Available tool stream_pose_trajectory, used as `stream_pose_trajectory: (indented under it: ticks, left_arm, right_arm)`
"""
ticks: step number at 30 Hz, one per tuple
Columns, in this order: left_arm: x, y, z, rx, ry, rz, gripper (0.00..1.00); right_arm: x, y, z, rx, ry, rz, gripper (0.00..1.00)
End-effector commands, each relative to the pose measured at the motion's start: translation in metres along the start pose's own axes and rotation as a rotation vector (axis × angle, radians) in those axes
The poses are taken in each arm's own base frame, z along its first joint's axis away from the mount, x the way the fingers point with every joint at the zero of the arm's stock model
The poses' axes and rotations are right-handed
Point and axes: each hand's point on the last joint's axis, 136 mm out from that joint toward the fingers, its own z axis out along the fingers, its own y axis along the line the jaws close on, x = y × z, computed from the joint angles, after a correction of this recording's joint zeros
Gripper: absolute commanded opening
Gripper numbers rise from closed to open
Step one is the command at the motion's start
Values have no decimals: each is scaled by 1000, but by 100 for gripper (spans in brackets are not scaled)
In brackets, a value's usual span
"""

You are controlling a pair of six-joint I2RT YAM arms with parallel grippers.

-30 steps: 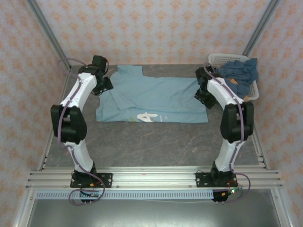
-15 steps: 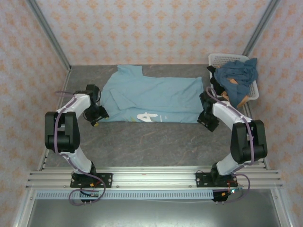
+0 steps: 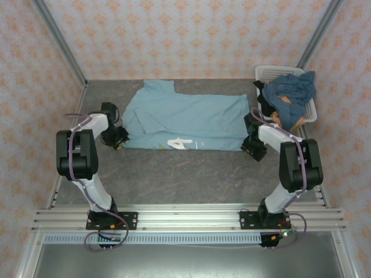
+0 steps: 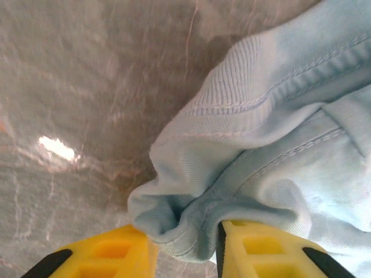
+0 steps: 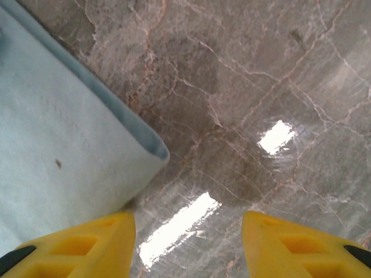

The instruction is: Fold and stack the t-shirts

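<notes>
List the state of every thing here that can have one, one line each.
light blue t-shirt: laid out flat on the table, its near left corner bunched up
left tool: part open around that bunched corner
right tool: open, holding nothing, low over the table beside the shirt's near right corner
dark blue t-shirt: crumpled, heaped in the basket
orange t-shirt: crumpled, mostly buried under the dark one
black t-shirt: crumpled, in the basket
basket: upright, holding shirts

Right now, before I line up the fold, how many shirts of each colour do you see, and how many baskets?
light sky-blue t-shirt: 1
slate-blue t-shirt: 1
orange-tan t-shirt, mostly buried under the slate-blue one: 1
black t-shirt: 1
white basket: 1
Total: 5 things, 4 of them shirts
</notes>
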Motion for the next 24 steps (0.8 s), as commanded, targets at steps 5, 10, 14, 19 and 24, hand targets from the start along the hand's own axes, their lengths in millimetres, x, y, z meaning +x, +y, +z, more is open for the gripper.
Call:
stream_pose_trajectory:
  ticks: [5, 10, 14, 19, 24]
  left_arm:
    - [-18, 12, -12, -57, -47, -8, 37]
    - [-20, 25, -15, -107, -53, 6, 38]
    - [-23, 31, -11, -110, -43, 2, 36]
    - [-20, 26, -14, -73, -37, 19, 36]
    - [-14, 22, -23, -30, -45, 13, 37]
  right_arm:
    - [-15, -3, 3, 78, -32, 14, 52]
    - [-16, -4, 5, 96, -27, 26, 52]
    - [-16, -4, 2, 93, -32, 33, 52]
    - [-19, -5, -19, 49, -65, 58, 52]
    - [-14, -9, -32, -11, -85, 87, 52]
